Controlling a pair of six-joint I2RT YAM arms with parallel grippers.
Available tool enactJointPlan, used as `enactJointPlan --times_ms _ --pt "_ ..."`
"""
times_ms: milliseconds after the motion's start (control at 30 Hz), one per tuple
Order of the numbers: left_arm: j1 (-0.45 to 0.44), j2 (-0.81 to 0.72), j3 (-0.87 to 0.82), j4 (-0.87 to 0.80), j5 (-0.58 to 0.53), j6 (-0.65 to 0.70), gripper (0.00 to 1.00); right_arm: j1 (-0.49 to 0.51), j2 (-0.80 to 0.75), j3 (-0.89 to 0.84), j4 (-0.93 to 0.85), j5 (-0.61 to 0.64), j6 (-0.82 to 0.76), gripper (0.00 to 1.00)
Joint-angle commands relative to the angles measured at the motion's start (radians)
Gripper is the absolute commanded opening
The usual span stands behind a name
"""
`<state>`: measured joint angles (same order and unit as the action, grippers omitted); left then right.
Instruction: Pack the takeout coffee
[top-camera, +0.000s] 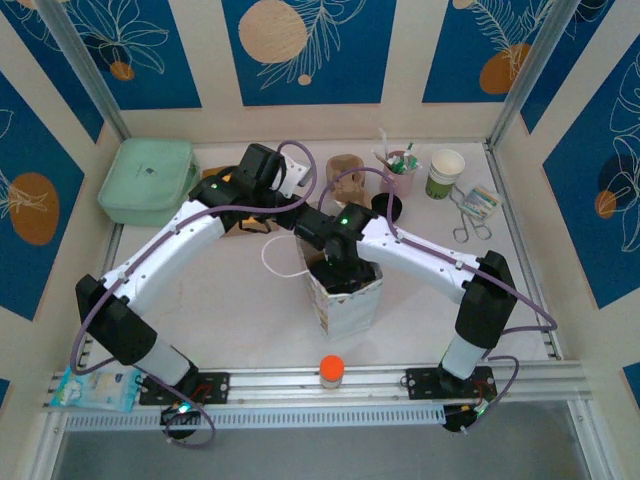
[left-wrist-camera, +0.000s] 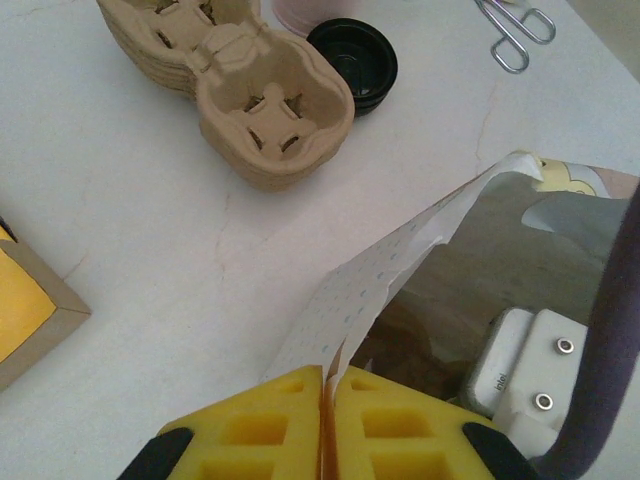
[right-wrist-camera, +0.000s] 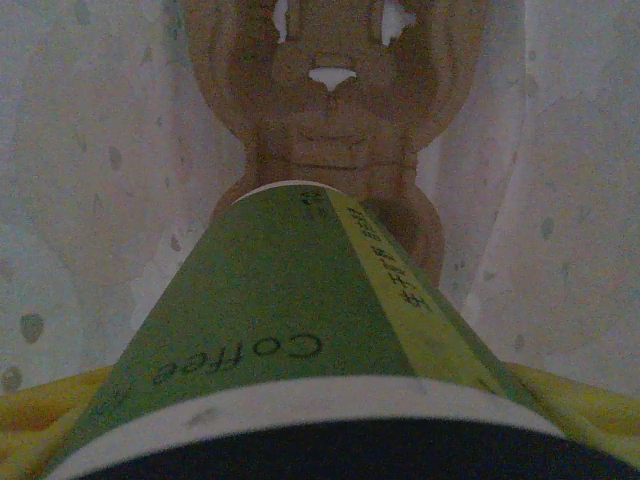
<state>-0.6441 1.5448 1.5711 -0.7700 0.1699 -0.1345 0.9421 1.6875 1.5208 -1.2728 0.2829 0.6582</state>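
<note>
Left gripper (left-wrist-camera: 325, 385) clamps bag (left-wrist-camera: 385, 285) rim, holding the mouth wide. Right gripper (top-camera: 340, 268) grasps cup (right-wrist-camera: 290, 320) directly above tray (right-wrist-camera: 325, 130); best lowered straight into the socket beneath before release.

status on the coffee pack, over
Left gripper shut on paper bag rim. Right gripper shut on takeout coffee, inside the bag. Cardboard cup carrier in the bag beyond the cup.

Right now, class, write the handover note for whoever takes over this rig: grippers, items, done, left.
Left gripper: shut on the paper bag rim, holding it open.
Right gripper: down inside the bag, gripping the takeout coffee, black lid on.
Done: cup is in the bag, base toward the pulp carrier.
Left: seat it in the carrier if not seated, release, withdraw.
</note>
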Motion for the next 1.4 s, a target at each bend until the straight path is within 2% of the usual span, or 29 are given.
enactJointPlan --times_ms 0,867,1367 --pt "-0.006 -0.033 -0.011 -0.010 -0.024 -0.011 0.10 0.000 -0.010 -0.007 -0.008 -0.029 -0.008 0.15" --pt "-0.006 -0.045 0.018 -0.046 -0.056 -0.001 0.10 -0.012 -0.002 -0.052 0.020 -0.031 -0.006 0.15" --pt "-0.007 -0.049 0.033 -0.059 -0.098 0.006 0.10 0.001 0.003 -0.056 -0.005 -0.077 0.004 0.15"
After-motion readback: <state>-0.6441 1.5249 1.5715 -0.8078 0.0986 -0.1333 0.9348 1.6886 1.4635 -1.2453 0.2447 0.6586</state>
